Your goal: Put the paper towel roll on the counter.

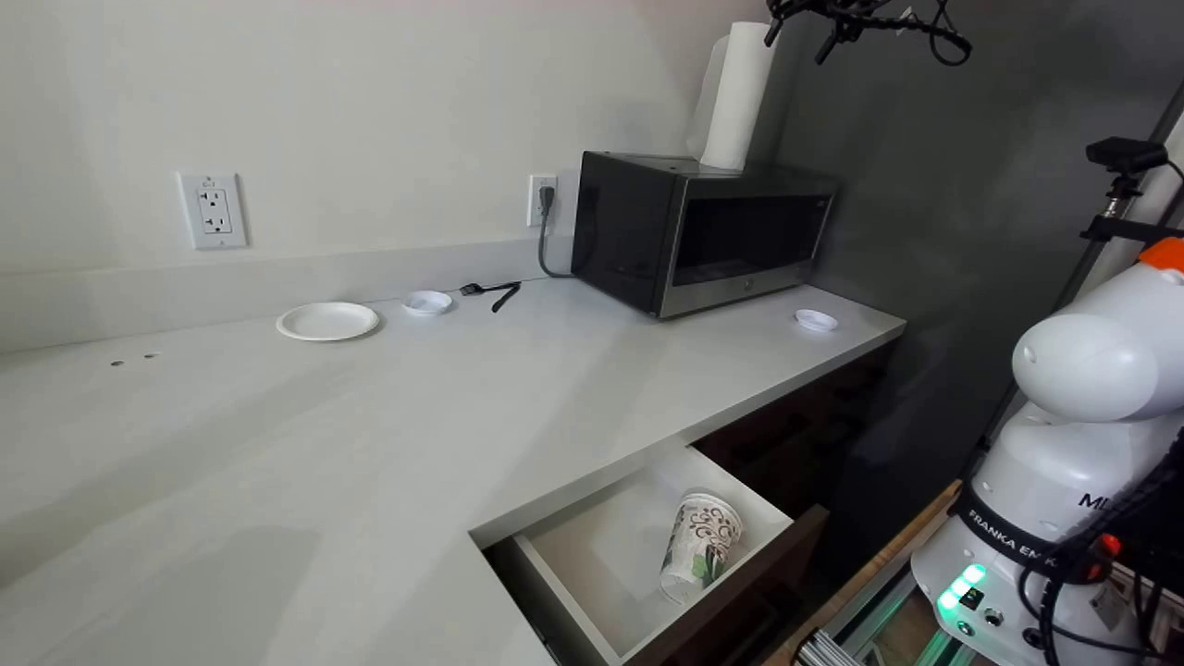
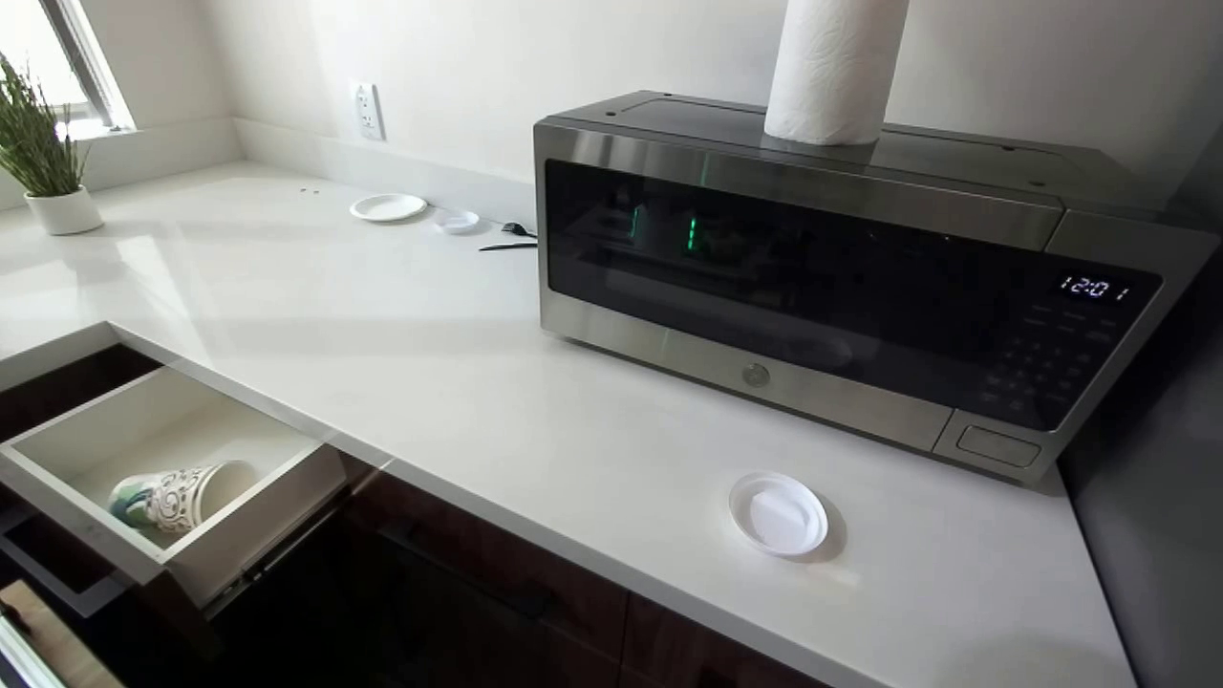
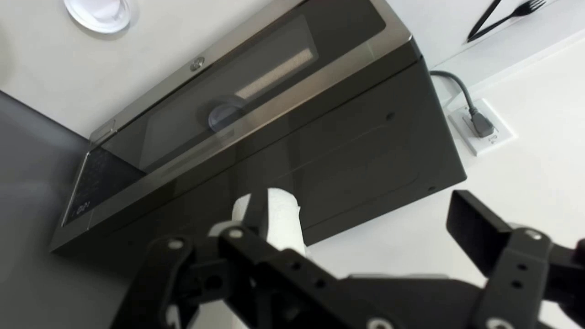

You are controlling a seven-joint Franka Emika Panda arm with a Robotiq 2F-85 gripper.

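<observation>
The paper towel roll (image 1: pixel 738 97) is a tall white cylinder standing upright on top of the black microwave (image 1: pixel 740 245). It also shows in an exterior view (image 2: pixel 836 76) with its top cut off by the frame. In the wrist view part of the roll (image 3: pixel 284 219) shows behind the left finger, which covers some of it. My gripper (image 3: pixel 364 217) is wide open, with nothing between its fingers, above the microwave top. Whether a finger touches the roll cannot be told. The counter (image 1: pixel 416 416) is off-white and also shows in an exterior view (image 2: pixel 459 382).
A small white dish (image 2: pixel 779 514) sits before the microwave. A white plate (image 1: pixel 327 321), a small bowl (image 1: pixel 427 302) and black cutlery (image 1: pixel 495 291) lie near the wall. An open drawer (image 1: pixel 601 564) holds a patterned cup (image 1: pixel 701 546). A dark wall (image 1: pixel 916 185) stands beside the microwave.
</observation>
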